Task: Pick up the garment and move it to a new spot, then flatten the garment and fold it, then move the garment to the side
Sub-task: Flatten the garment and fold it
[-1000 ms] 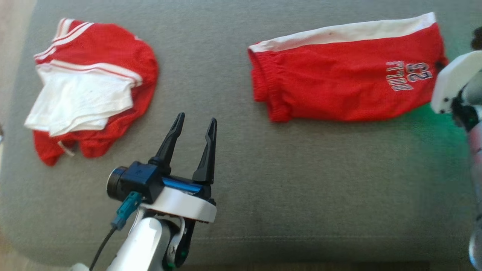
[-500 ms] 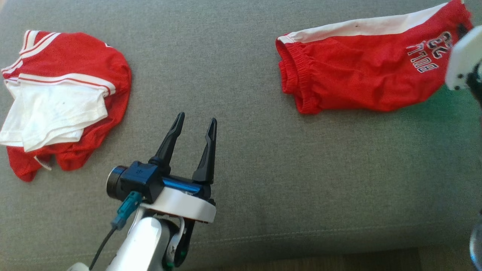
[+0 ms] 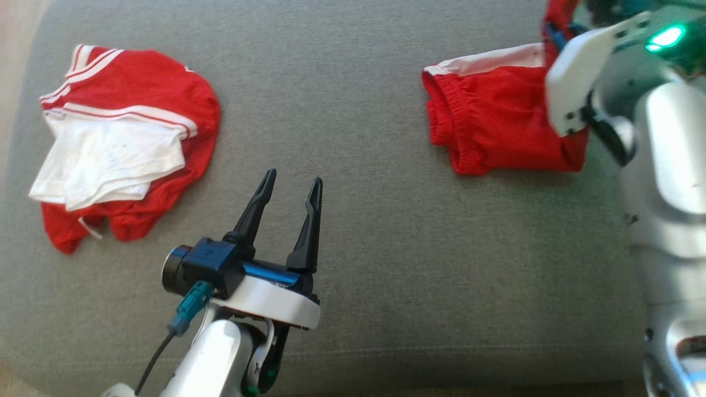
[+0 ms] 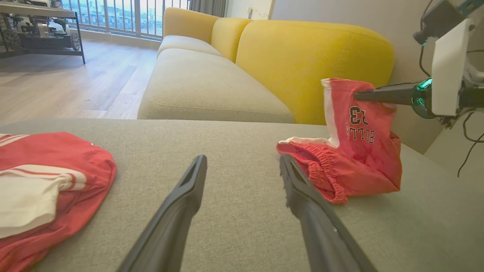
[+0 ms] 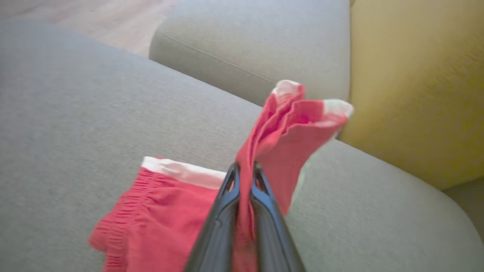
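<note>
Your right gripper (image 5: 244, 168) pinches the hem of the light, floppy red mesh shorts (image 3: 491, 127), their waistband resting on the grey cushion (image 3: 358, 110); your left gripper (image 3: 292, 184) gapes empty, so grab that waistband.

Red shorts (image 3: 491, 127), white side stripe, one end raised

The red shorts (image 4: 372, 158) carry the dark lettering "BULLS", seen inverted, beside a number partly hidden by a fold, apparently 23.
</note>
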Robot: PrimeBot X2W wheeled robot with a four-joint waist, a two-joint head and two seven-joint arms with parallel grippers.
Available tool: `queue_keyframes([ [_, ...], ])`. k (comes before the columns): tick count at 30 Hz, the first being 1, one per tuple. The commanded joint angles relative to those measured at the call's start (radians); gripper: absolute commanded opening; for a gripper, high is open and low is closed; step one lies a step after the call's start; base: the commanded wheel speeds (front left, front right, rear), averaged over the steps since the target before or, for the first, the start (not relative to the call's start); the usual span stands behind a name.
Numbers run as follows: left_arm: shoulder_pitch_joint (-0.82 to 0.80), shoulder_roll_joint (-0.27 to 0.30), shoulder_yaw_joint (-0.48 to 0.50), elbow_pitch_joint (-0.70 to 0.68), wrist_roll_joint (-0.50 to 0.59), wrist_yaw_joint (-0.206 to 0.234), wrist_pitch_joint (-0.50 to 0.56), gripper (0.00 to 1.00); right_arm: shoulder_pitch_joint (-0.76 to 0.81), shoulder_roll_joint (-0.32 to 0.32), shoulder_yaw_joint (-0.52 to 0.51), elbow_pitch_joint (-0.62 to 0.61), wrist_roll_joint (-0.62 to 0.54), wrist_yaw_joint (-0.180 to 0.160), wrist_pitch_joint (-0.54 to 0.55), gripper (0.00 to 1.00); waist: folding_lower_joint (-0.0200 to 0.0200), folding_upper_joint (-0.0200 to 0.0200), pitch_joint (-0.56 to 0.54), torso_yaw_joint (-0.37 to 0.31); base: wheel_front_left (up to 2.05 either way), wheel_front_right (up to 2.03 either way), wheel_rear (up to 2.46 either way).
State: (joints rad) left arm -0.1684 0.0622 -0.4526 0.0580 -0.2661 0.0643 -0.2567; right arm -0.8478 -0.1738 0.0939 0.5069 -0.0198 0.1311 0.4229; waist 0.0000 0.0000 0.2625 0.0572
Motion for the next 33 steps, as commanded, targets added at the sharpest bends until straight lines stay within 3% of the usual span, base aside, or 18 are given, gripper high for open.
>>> queue_keyframes([
  [1, -0.018, -0.002, 0.027, -0.032, -0.002, -0.002, -0.005, 1.0, -0.006, 0.019, 0.022, -0.051, 0.012, 0.0, 0.008, 0.0, 0.0, 0.0, 0.001, 0.009, 0.0, 0.0, 0.0],
  [11, -0.023, -0.009, 0.016, -0.025, -0.012, -0.01, -0.005, 1.0, 0.102, 0.08, 0.146, -0.124, 0.076, 0.0, 0.082, 0.0, 0.0, 0.0, 0.013, 0.052, 0.0, 0.0, 0.0],
  [12, -0.024, -0.009, 0.016, -0.024, -0.014, -0.01, -0.005, 1.0, 0.114, 0.084, 0.151, -0.123, 0.078, 0.0, 0.082, 0.07, 0.0, 0.0, 0.012, 0.055, 0.0, 0.0, 0.0],
  [13, -0.024, -0.009, 0.015, -0.023, -0.015, -0.01, -0.005, 1.0, 0.125, 0.088, 0.154, -0.123, 0.083, 0.0, 0.081, 0.3, 0.0, 0.0, 0.011, 0.057, 0.0, 0.0, 0.0],
  [14, -0.023, -0.01, 0.015, -0.022, -0.015, -0.01, -0.005, 1.0, 0.135, 0.091, 0.153, -0.126, 0.088, 0.0, 0.078, 0.56, 0.0, 0.0, 0.01, 0.058, 0.0, 0.0, 0.0],
  [15, -0.021, -0.01, 0.016, -0.021, -0.016, -0.01, -0.005, 1.0, 0.144, 0.094, 0.147, -0.134, 0.093, 0.0, 0.069, 1.0, 0.0, 0.0, 0.007, 0.059, 0.0, 0.0, 0.0],
  [21, 0.004, -0.011, 0.035, -0.022, -0.012, 0.004, -0.005, 1.0, 0.233, 0.106, 0.083, -0.272, 0.137, 0.0, -0.059, 1.0, 0.0, 0.0, -0.036, 0.049, 0.0, 0.0, 0.0],
  [25, 0.031, -0.011, 0.069, -0.033, -0.005, 0.039, -0.005, 1.0, 0.3, 0.089, 0.029, -0.35, 0.147, 0.0, -0.16, 1.0, 0.0, 0.0, -0.071, 0.03, 0.0, 0.0, 0.0],
  [33, 0.092, -0.011, 0.15, -0.088, 0.033, 0.107, -0.005, 1.0, 0.458, 0.058, -0.049, -0.392, 0.159, 0.0, -0.382, 1.0, 0.0, 0.0, -0.145, -0.004, 0.0, 0.0, 0.0],
])
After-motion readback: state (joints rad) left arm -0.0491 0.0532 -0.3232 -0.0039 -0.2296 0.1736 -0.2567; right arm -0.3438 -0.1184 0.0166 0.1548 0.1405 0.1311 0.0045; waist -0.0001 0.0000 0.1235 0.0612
